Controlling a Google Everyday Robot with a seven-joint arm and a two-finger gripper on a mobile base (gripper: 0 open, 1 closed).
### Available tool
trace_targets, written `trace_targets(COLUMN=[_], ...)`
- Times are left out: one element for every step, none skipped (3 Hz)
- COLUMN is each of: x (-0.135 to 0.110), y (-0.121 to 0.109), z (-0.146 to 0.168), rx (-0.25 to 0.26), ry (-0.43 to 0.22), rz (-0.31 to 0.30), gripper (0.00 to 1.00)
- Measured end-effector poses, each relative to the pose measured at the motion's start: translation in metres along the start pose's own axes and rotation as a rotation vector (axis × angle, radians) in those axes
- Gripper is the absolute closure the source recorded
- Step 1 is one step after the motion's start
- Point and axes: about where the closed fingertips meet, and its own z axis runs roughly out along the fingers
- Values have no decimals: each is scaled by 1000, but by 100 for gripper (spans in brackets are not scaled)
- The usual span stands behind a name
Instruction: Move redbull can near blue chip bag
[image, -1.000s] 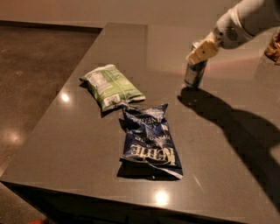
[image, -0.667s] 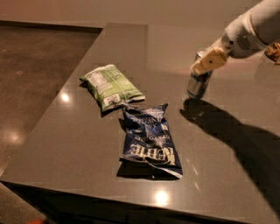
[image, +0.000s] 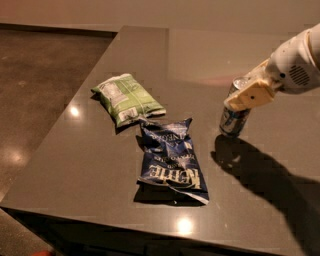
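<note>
The redbull can, slim and blue-and-silver, is upright at the right of the grey table, just at or above its surface. My gripper comes in from the upper right and is shut on the can's upper part, its tan finger covering the can's top half. The blue chip bag, dark navy with white lettering, lies flat near the table's front, a short gap to the left of the can.
A light green-and-white chip bag lies behind and left of the blue one, touching its top corner. The table ends at a front edge just below the blue bag and a left edge beside bare floor.
My gripper has carried the can toward the front of the table and lower in view, closer to the blue chip bag. Both bags have stayed where they were.
</note>
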Motion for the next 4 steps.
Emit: trace_targets(x=[17, 26, 28, 28], y=[29, 40, 49, 55], z=[5, 9, 14, 18], rx=[7, 14, -12, -31], ry=[36, 53, 33, 7], rz=[-70, -101, -113, -125], gripper=[97, 75, 51, 28])
